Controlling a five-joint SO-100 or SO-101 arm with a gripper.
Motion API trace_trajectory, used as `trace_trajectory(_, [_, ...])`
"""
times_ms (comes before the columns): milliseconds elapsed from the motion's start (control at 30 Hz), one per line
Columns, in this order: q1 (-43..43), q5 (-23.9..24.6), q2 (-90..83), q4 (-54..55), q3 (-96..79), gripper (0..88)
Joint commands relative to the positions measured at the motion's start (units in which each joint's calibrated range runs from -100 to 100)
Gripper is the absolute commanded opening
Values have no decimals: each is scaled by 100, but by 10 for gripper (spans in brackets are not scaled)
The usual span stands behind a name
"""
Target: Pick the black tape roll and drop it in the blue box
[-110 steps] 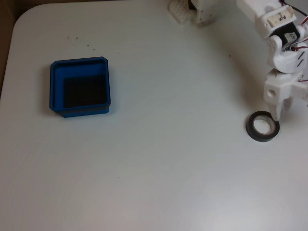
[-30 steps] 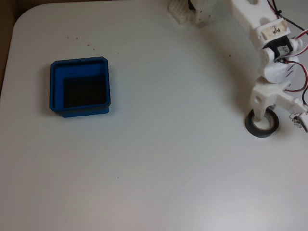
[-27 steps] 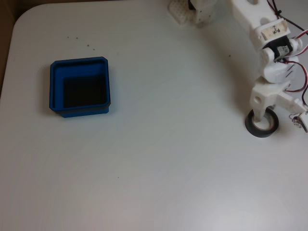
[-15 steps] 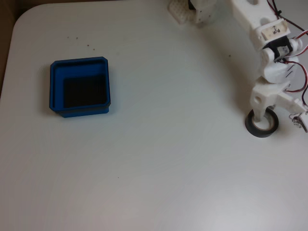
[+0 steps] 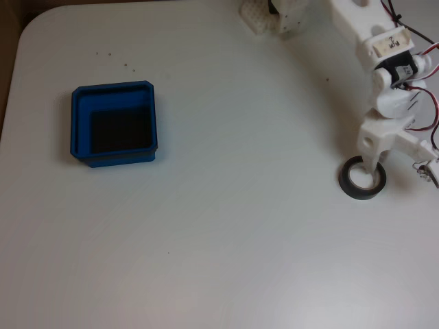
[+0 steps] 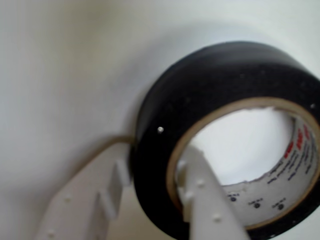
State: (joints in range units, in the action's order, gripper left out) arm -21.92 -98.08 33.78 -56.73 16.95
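The black tape roll [image 5: 361, 180] lies at the right of the white table in the fixed view, its pale core hole facing up. My white gripper [image 5: 372, 168] reaches down onto the roll's far right rim. In the wrist view the black tape roll [image 6: 225, 100] is close up, and my gripper [image 6: 155, 150] straddles its wall. One finger [image 6: 95, 200] is against the outside and the other finger [image 6: 205, 200] is inside the core, shut on the wall. The blue box [image 5: 77, 123], with a dark floor, sits far to the left with nothing in it.
The white arm [image 5: 391, 62] with red and black wires [image 5: 425, 103] comes down the right side from its base [image 5: 274, 15] at the top edge. The table's rounded corner [image 5: 31, 24] and left edge border a brown floor. Bare tabletop lies between roll and box.
The tape roll has shifted a little to the left and slightly down, compared with half a second ago. The gripper stays on its rim. The blue box has not moved.
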Motion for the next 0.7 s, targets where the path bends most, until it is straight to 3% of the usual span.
trace_trajectory(0, [47, 18, -126, 87, 282, 15])
trace_trajectory(367, [67, -17, -193, 46, 282, 15])
trace_trajectory(667, [67, 27, -1857, -366, 246, 16])
